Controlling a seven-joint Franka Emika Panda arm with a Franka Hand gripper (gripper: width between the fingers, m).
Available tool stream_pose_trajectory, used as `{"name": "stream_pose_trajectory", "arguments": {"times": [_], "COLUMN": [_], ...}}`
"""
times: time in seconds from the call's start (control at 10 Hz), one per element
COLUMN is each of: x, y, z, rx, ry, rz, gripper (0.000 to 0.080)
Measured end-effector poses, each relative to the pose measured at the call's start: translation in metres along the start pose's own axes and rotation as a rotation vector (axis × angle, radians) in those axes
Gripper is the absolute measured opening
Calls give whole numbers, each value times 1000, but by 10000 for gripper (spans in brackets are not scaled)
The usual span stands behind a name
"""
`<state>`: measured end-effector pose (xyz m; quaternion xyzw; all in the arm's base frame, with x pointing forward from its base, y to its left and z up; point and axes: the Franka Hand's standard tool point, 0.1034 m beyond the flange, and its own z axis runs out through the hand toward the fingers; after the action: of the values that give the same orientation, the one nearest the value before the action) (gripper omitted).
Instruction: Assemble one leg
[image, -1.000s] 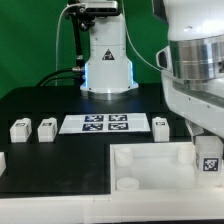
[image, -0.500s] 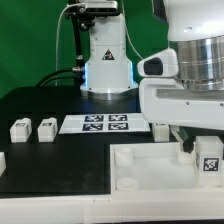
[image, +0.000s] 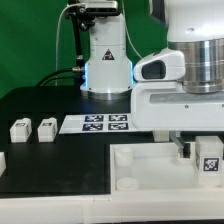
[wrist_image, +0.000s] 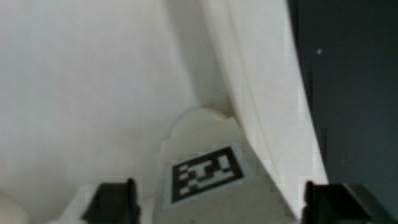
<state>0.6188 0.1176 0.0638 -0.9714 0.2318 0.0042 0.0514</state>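
Note:
A leg (image: 210, 165), a chunky white block with a square tag, stands in the near right corner of the large white tray-like piece (image: 150, 160). In the wrist view the leg (wrist_image: 210, 165) lies between my two dark fingers (wrist_image: 118, 202), one on each side with small gaps. My gripper (wrist_image: 226, 206) is open and straddles it; in the exterior view the gripper (image: 196, 150) hangs low over that corner. Two more legs (image: 19, 129) (image: 46, 128) stand on the black table at the exterior view's left.
The marker board (image: 107, 123) lies flat behind the tray-like piece. The robot base (image: 105, 60) stands at the back. My wrist body (image: 180, 95) covers the table to the right of the marker board. Round sockets show on the tray-like piece (image: 127, 183).
My hand has turned above the tray-like piece's right corner. It now hides the leg that stood to the right of the marker board. The other legs have not moved.

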Motion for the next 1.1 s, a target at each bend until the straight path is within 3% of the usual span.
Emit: {"name": "stream_pose_trajectory", "arguments": {"times": [0.1, 0.3, 0.5, 0.7, 1.1], "x": [0, 0, 3, 7, 8], "y": [-1, -2, -6, -7, -7], "z": [0, 0, 1, 0, 0], "rx": [4, 6, 6, 43, 39], "ry": [-2, -2, -10, -55, -53], "rz": [106, 321, 775, 1192, 1495], "gripper": [291, 291, 291, 291, 292]}}
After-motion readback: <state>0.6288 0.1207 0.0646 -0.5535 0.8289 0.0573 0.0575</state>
